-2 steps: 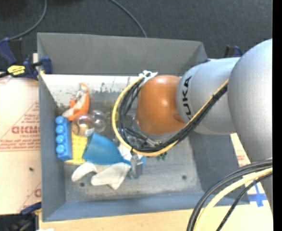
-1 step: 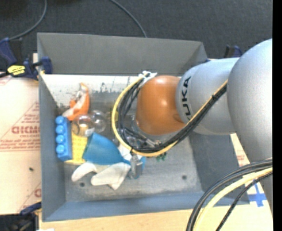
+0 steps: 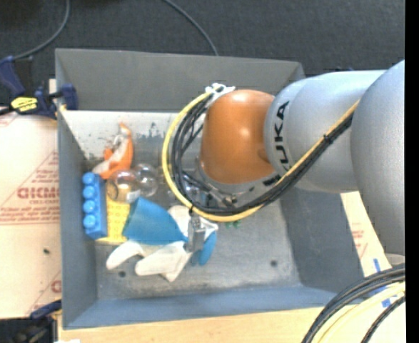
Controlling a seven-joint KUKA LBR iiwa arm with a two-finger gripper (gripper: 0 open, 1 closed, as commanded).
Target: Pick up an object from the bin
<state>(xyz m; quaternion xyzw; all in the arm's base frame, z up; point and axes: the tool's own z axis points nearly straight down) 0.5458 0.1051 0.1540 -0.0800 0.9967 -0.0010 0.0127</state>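
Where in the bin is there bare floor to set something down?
The bin floor is bare right of the gripper, up to the right wall. It is crowded on the left: blue block, blue cup, white pieces.

The orange cover (image 3: 234, 138) hides most of the pincer (image 3: 199, 237) and part of the bin (image 3: 173, 77).

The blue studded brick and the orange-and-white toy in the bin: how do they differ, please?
The blue studded brick is one colour; the orange-and-white toy is two. The brick is long and straight-edged, the toy rounded and irregular. Both lie by the bin wall at the view's left.
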